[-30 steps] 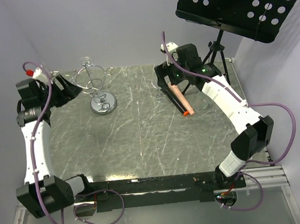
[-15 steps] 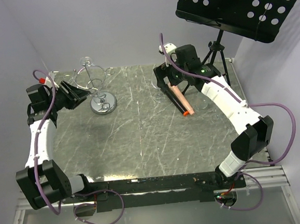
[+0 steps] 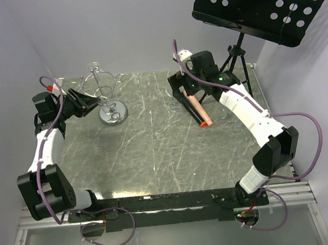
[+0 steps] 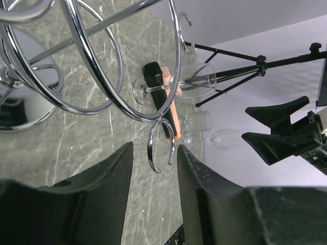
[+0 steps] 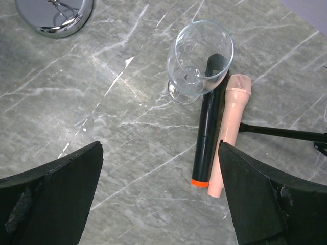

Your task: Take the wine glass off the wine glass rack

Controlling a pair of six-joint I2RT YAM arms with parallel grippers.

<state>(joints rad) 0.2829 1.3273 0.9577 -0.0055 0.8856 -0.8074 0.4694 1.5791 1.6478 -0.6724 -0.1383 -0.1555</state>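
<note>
The chrome wine glass rack (image 3: 100,88) stands at the far left on its round mirror base (image 3: 113,113). Its looping arms fill the left wrist view (image 4: 92,76). I cannot make out a glass hanging on it. My left gripper (image 3: 89,100) is open right at the rack, and one curled arm end (image 4: 161,145) lies just beyond its fingertips (image 4: 153,158). A clear wine glass (image 5: 200,60) stands upright on the table beside two microphones, also in the left wrist view (image 4: 194,81). My right gripper (image 3: 185,88) hovers open and empty above it (image 5: 161,148).
A black microphone (image 5: 208,122) and a pink one (image 5: 228,132) lie together right of centre (image 3: 198,109). A black tripod music stand (image 3: 268,6) stands at the far right corner. Two more clear glasses (image 4: 212,130) sit near its legs.
My left arm has swung forward and right, bringing its gripper up to the rack's arms. My right gripper has stayed in place above the microphones.
</note>
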